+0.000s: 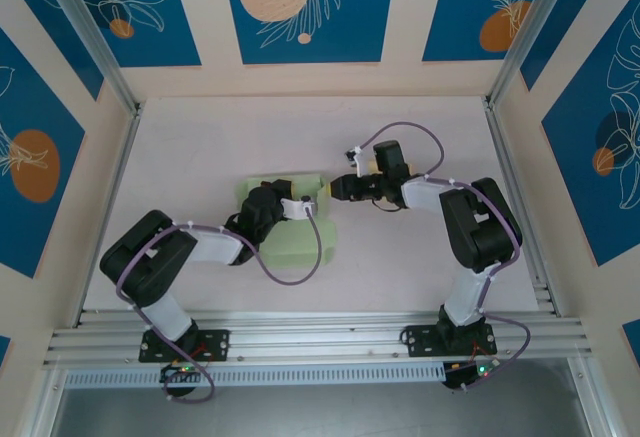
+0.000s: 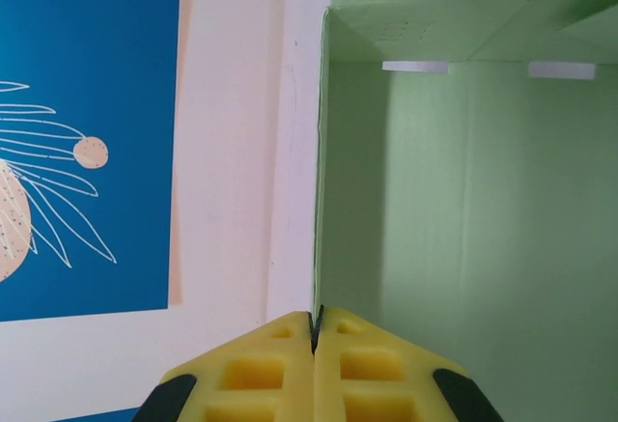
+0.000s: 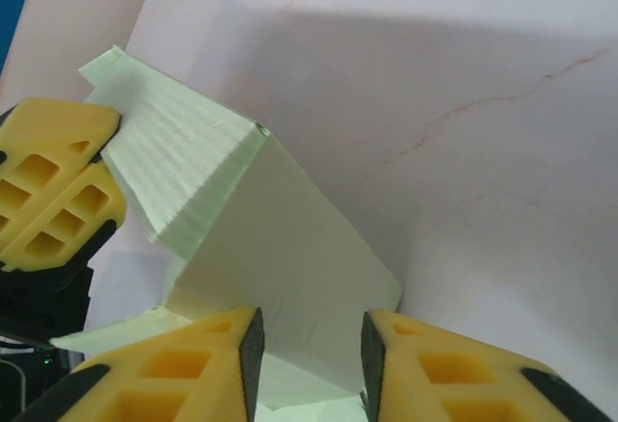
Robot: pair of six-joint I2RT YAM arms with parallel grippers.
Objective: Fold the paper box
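Pinching a wall edge suited the apparently light, crease-prone paper box [image 3: 290, 239]: left pincer [image 2: 316, 323] clamped it, right pincer [image 3: 311, 335] stood parted.

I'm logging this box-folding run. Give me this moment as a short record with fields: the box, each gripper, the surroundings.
object: pale green paper box, partly folded, lying mid-table
left gripper: shut, pinching the edge of a box wall
right gripper: jaws apart, at the box's right side, a box panel showing between the fingers
table: pale surface with faint veins
wall panels: blue with leaf drawings
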